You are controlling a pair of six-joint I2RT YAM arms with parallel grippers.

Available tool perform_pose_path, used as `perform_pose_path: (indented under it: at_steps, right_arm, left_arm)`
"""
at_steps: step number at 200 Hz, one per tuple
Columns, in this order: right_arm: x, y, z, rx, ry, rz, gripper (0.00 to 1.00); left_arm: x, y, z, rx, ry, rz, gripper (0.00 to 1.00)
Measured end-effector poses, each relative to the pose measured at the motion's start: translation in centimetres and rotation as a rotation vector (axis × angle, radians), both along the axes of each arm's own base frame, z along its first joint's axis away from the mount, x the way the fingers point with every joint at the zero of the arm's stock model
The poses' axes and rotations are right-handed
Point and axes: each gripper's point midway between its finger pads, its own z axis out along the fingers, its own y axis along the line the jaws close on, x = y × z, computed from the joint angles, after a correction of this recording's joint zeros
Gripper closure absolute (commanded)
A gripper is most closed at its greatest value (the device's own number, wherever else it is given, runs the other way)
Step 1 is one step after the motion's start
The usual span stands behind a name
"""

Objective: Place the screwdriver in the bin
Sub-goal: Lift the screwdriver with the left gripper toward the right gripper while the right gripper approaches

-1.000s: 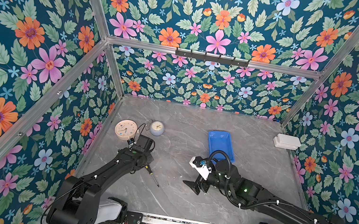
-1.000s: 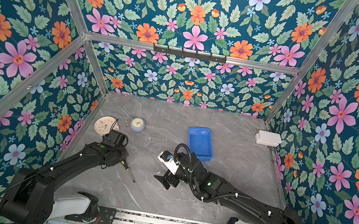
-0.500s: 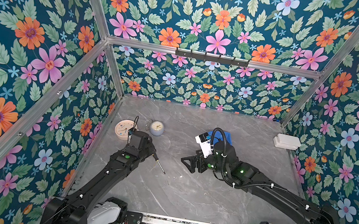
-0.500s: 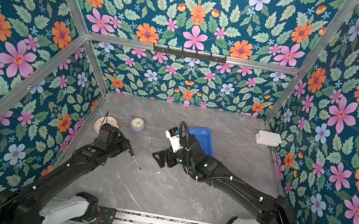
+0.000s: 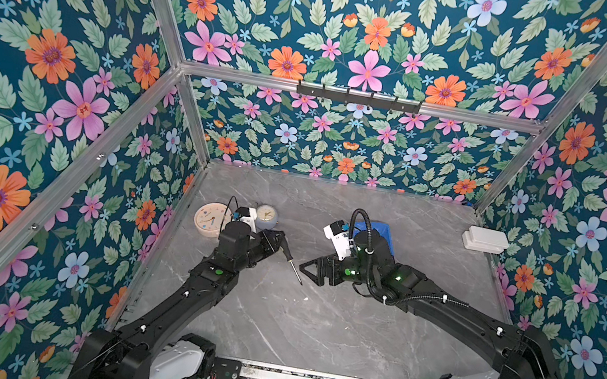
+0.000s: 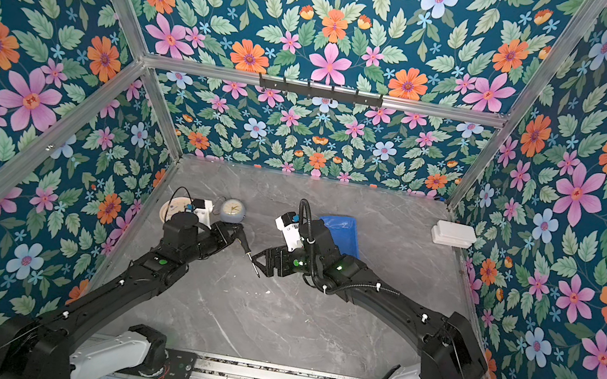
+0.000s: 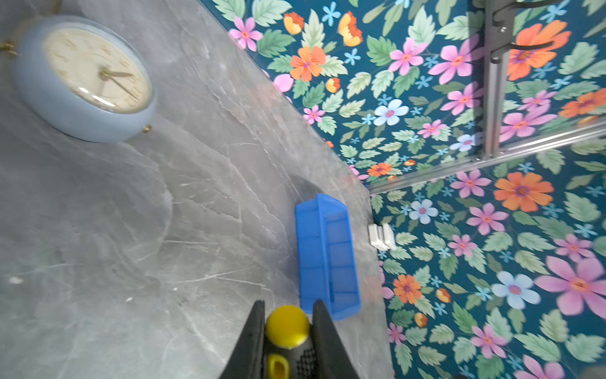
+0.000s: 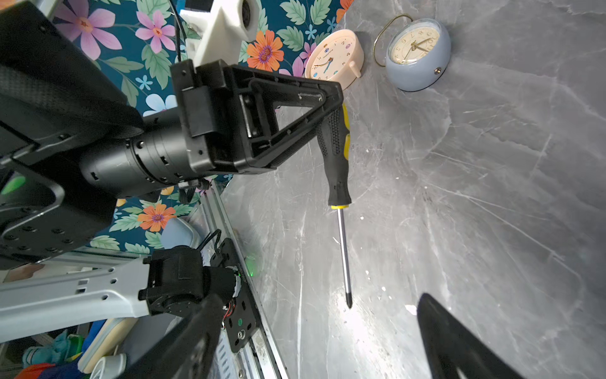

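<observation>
The flat grey stone-look table (image 5: 331, 330) is the biggest thing here, and both black robot arms reach out over it. The shallow bright blue plastic bin (image 7: 328, 256) sits on the table behind the right arm's wrist in both top views, and most of it is hidden there by that arm (image 6: 344, 235). Seen from the left wrist, the bin lies past the tip of the left gripper (image 7: 288, 341) with bare table between them. The round pale pink clock (image 8: 334, 55) and the round light blue clock (image 8: 418, 54) sit side by side on the table, near the left gripper on its far side. Two flat white boxes (image 5: 485, 239) are stacked by the wall, well apart from both grippers. The left gripper (image 8: 331, 98) is squeezed tight on the top of the small screwdriver with the black and yellow handle (image 8: 336, 154). The screwdriver is up in the air, not in the bin, and its thin dark metal stick points down and toward the right gripper (image 5: 306, 271). The right gripper has its two black fingers (image 8: 459, 341) spread wide, with nothing between them. The tip of the screwdriver is just beside the right gripper's fingers, but I cannot tell if they touch.
</observation>
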Motion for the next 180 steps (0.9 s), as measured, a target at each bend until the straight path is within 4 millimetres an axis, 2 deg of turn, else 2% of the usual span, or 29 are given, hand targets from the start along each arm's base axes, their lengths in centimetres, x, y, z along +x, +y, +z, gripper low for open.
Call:
perform_pose_path:
  at_steps: [53, 89, 116, 162, 180]
  right_arm:
    - [0.7, 0.7, -0.7, 0.013, 0.035, 0.027, 0.44]
    - [1.0, 1.7, -0.7, 0.025, 0.045, 0.057, 0.53]
    - [0.9, 2.0, -0.9, 0.031, 0.059, 0.075, 0.64]
    - [0.9, 2.2, -0.6, 0.039, 0.063, 0.08, 0.84]
    - [1.0, 2.2, -0.7, 0.04, 0.073, 0.074, 0.85]
  left_arm:
    - [-1.2, -3.1, 2.1, -0.127, -0.056, -0.157, 0.87]
    - [-2.0, -4.4, 3.3, -0.192, -0.081, -0.231, 0.87]
    - [-2.3, -4.8, 4.1, -0.213, -0.104, -0.256, 0.87]
    - [-2.2, -4.9, 4.3, -0.22, -0.109, -0.259, 0.87]
    - [-2.2, -4.9, 4.3, -0.219, -0.112, -0.26, 0.84]
